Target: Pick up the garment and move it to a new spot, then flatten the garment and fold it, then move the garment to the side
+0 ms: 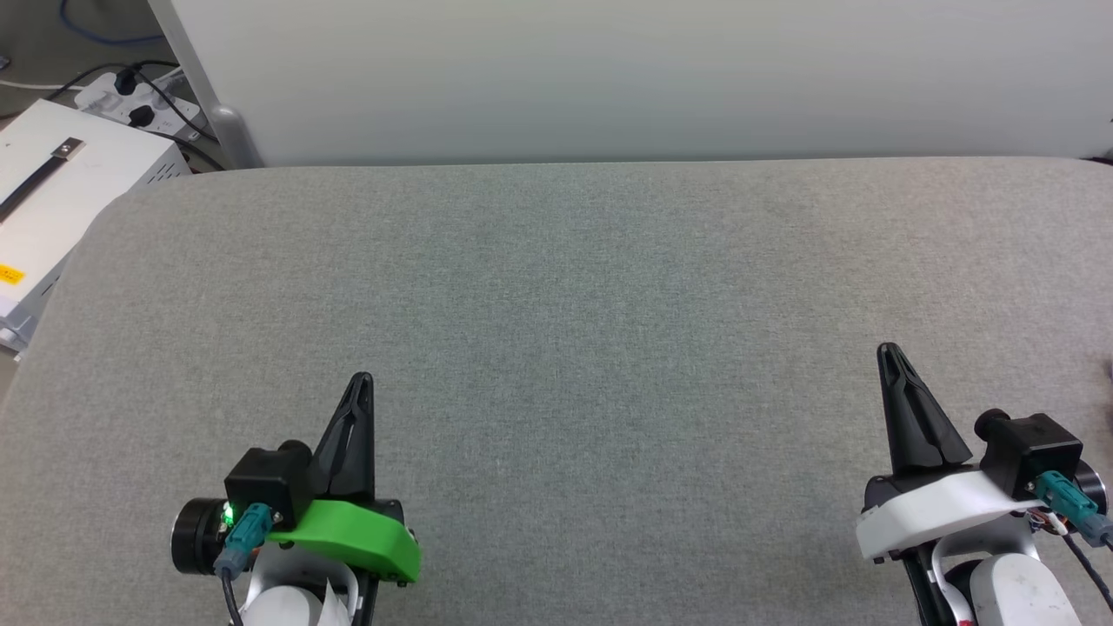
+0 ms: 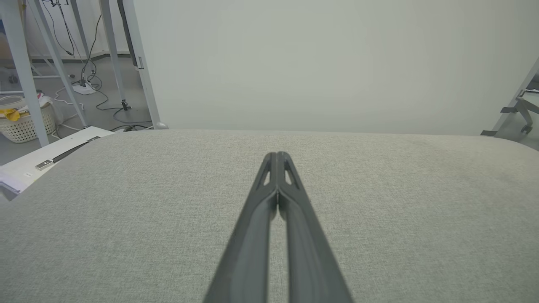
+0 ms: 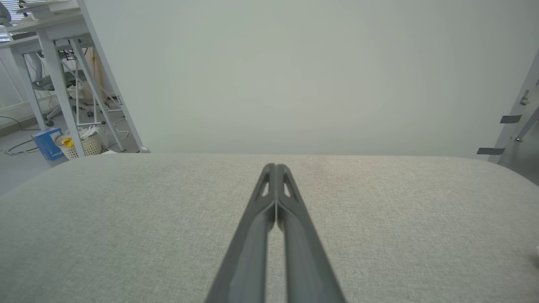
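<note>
The garment is out of view. My left gripper (image 1: 362, 382) hovers over the near left of the grey fabric table (image 1: 591, 296), its dark fingers pressed together and holding nothing. In the left wrist view the left gripper (image 2: 277, 156) has its tips touching above bare cloth. Over the near right of the table stands my right gripper (image 1: 889, 352), also shut and empty. The right wrist view has the right gripper (image 3: 275, 167) with tips closed, pointing at the table's far edge.
A pale wall panel (image 1: 643, 78) rises behind the table's far edge. A white box (image 1: 61, 183) and a power strip with cables (image 1: 139, 100) sit off the table's left. Laundry baskets (image 2: 23, 122) (image 3: 84, 145) and table legs stand on the floor at left.
</note>
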